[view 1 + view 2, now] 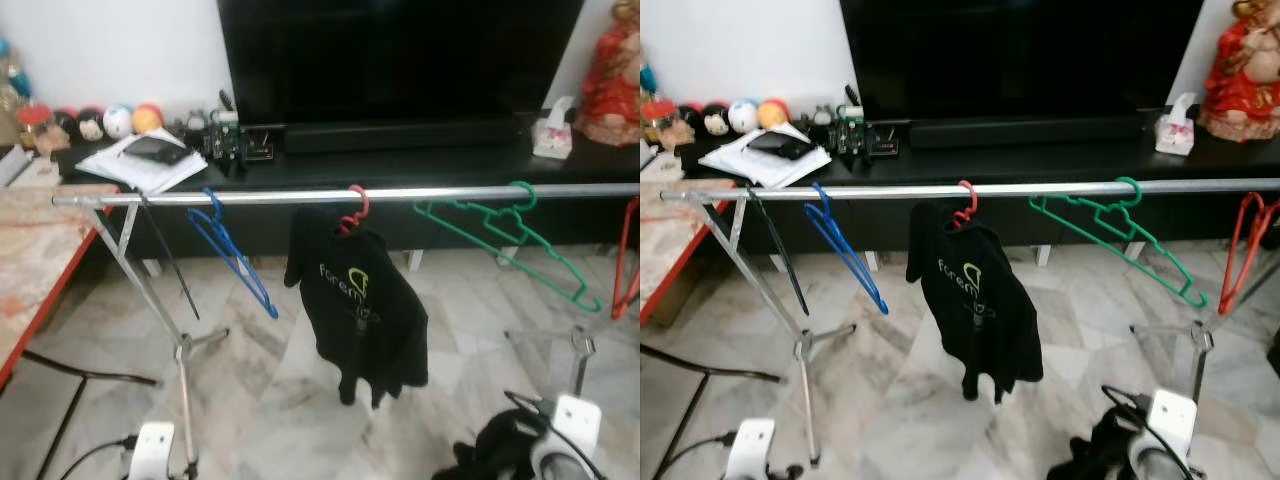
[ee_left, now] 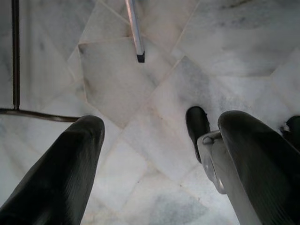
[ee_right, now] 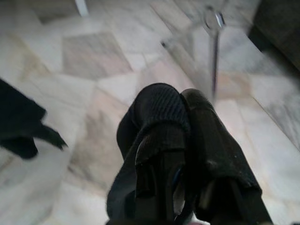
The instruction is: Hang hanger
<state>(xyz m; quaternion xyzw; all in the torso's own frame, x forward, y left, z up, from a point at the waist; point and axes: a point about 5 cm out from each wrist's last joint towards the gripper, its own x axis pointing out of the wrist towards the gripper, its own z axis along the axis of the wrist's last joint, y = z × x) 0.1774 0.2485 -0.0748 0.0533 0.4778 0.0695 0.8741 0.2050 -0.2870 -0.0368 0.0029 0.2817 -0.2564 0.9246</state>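
Five hangers on the rail point(image 1: 300, 195), which spans the head view from 9 to 3 o'clock in front of the black TV console point(image 1: 400, 165).

From the robot's left: a thin black hanger point(image 1: 170, 255) near the rail's left end, then the blue hanger point(image 1: 235, 258), empty and hanging at a slant. The red hanger point(image 1: 352, 212) at about 12 o'clock of centre is hooked over the rail and carries a black shirt point(image 1: 362, 310) with a green logo; the shirt hangs clear of the marble floor point(image 1: 260, 400). At 2 o'clock the green hanger point(image 1: 505, 240) hangs empty and tilted. A second red hanger point(image 1: 1245, 250) sits at the 3 o'clock edge.

Left tool point(image 2: 154, 154): fingers spread wide, nothing between them, pointing down at the floor. A rack foot point(image 2: 135, 30) and a dark thin bar point(image 2: 15, 56) are in its view.

Right tool point(image 3: 180, 122): fingers pressed together, narrow, nothing visibly gripped. It points down at the floor, with a rack leg point(image 3: 214, 47) blurred beyond and dark cloth point(image 3: 21, 126) at the edge of its view.

Both arms are low: white wrist housings at 7 o'clock point(image 1: 152, 450) and 5 o'clock point(image 1: 565, 430), with a dark bundle point(image 1: 495, 450) beside the right one; can't tell what it is.

Console holds papers point(image 1: 140, 160), coloured balls point(image 1: 118, 121), a tissue box point(image 1: 553, 135), a red figurine point(image 1: 612, 75). TV point(image 1: 400, 60) above. A marble-top table point(image 1: 40, 250) with a red edge sits at 9 o'clock.
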